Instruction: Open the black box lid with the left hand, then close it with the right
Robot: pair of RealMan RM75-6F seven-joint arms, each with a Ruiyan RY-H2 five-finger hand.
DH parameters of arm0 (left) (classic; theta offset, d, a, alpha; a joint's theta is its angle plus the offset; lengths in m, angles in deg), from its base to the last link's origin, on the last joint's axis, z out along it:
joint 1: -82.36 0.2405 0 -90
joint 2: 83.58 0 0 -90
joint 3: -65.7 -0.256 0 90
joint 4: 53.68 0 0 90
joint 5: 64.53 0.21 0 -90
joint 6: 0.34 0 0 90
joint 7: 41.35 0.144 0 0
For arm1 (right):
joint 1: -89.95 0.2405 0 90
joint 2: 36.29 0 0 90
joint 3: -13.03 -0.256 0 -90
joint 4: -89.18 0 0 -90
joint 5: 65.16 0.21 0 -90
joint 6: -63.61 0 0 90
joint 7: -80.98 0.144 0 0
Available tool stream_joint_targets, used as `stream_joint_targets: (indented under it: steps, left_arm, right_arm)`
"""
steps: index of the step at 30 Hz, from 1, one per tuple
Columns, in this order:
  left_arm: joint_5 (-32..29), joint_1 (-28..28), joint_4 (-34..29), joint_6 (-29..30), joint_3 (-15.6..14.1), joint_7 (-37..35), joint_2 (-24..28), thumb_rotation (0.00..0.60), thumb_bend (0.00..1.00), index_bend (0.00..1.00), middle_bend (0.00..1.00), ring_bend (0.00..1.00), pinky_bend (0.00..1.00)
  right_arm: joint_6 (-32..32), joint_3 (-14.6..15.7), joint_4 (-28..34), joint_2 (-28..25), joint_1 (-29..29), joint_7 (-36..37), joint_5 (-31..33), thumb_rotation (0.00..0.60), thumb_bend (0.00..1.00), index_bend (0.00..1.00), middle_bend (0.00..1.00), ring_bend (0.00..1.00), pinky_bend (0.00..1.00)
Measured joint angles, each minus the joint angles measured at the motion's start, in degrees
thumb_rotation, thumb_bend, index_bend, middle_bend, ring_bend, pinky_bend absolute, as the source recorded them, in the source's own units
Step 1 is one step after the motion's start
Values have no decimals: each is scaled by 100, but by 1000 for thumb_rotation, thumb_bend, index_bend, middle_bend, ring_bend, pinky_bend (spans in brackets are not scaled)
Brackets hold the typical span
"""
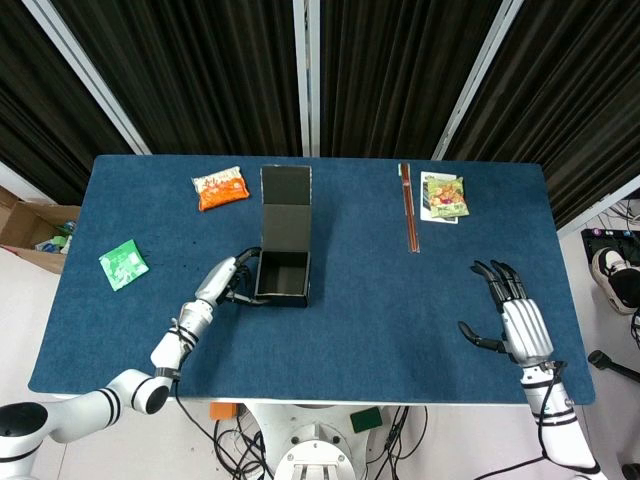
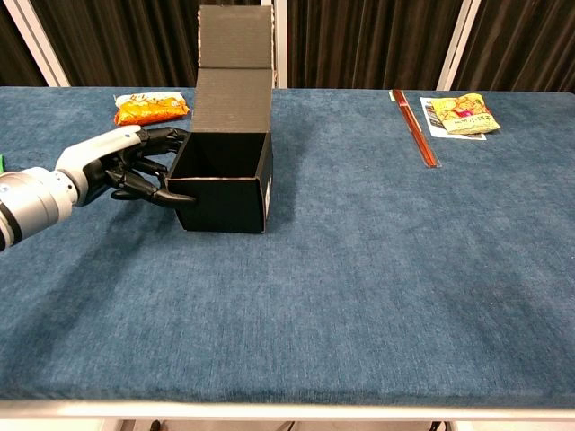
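Observation:
The black box (image 1: 282, 278) stands left of the table's middle with its lid (image 1: 285, 210) raised upright behind it, and the inside shows empty. In the chest view the box (image 2: 225, 190) and its lid (image 2: 235, 72) sit at upper left. My left hand (image 1: 225, 283) lies against the box's left wall, with its fingers (image 2: 160, 142) spread along that wall and the thumb touching the front left corner. It grips the box. My right hand (image 1: 515, 320) hovers open near the table's right front, far from the box. It does not show in the chest view.
An orange snack packet (image 1: 220, 188) lies behind and left of the box, and a green packet (image 1: 123, 265) lies near the left edge. Red chopsticks (image 1: 408, 220) and a yellow-green packet (image 1: 445, 195) lie at the back right. A cardboard carton (image 1: 30, 225) sits off the table's left.

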Motion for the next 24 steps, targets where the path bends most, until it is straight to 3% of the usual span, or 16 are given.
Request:
stream_joint_targets:
  steps: [5,12,18,24]
  left_arm:
    - [21,57,-267,272,5,283,27,600,0,474,470,688,998]
    - [93,108,-1177,529,-4,807,286,599,0,469,470,685,993]
    - [110,86,-1924,604,-2,1277,524,599,0,462,470,685,991]
    - [11,-30,-2231,461,8,1506,597,599,0,457,467,685,990]
  right_arm:
    - [-1028,-417,83,73,513,21,854,600,184,131,247,53,8]
    - [-2716,-1342,-172,549,1865,-357,2717,600,188,162,259,59,22]
    - [-3335,-2012,-832,1258,3064,-883,3773,600,237,169,258,60,22]
    - [-3478,-2327,-1561,1856,3810,-1158,3990,600,254,169,258,59,21]
